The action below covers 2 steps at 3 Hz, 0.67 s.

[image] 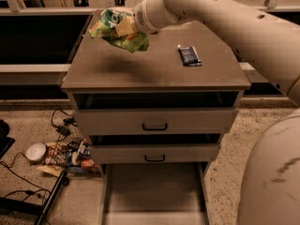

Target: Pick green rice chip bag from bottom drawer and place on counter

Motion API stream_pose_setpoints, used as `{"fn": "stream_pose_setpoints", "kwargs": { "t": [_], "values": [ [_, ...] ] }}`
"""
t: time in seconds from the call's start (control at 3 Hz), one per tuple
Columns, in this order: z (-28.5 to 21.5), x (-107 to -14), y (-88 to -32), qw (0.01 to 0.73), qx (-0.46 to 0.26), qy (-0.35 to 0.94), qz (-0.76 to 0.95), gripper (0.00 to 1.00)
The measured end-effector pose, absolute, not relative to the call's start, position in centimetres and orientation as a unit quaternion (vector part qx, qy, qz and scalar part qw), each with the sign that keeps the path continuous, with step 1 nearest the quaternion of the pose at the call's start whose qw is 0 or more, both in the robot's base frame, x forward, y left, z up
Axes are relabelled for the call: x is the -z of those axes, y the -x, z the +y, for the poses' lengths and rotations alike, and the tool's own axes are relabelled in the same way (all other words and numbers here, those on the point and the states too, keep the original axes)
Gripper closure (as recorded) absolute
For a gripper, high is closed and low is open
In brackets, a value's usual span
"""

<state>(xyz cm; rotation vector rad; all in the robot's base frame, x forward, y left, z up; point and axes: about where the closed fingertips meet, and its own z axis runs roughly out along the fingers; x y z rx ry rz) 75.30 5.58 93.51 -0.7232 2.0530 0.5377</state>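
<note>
Speckled stone floor point(243, 139) spreads around a grey-brown cabinet, with dark shelving behind it. Largest in view is the robot's pale, rounded arm point(225, 18), which reaches in from the right edge and across the far side of the bench; its bulky base point(272, 182) fills the near-right corner of the view. Below it lies the counter point(154, 71), the glossy grey-brown flat top of the cabinet. The bottom drawer point(154, 191), a wide shallow tray with a flat floor, stands pulled out at the near side and looks bare. Two upper drawers point(154, 125) with black handles sit slightly ajar above it.

The green rice chip bag point(118, 32), a crumpled bright-green foil pouch with white lettering and tan patches, hangs in the air over the far-left corner of the counter, with its shadow on the top beneath. The gripper point(129, 27) is opening to release it from the right, at the arm's tip. The bag's long axis runs roughly left to right, sagging toward the near side, so the placing move looks like a plain descent: bare counter lies straight below. A small dark-blue packet point(189, 56) rests well apart, near the far-right corner.

The gripper's tan finger pads show in front of the bag. The drawer's front is cut off. Cables and a white bowl point(35, 151) litter the floor at left.
</note>
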Motion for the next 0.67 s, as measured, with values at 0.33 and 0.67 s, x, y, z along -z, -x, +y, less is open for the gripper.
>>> {"fn": "stream_pose_setpoints", "kwargs": {
  "t": [0.33,0.67],
  "values": [
    [5.75,-93.42,-75.27,0.434,-0.217,0.291,0.825,0.0],
    [5.75,-93.43,-75.27,0.434,-0.217,0.291,0.825,0.0]
  ]
}}
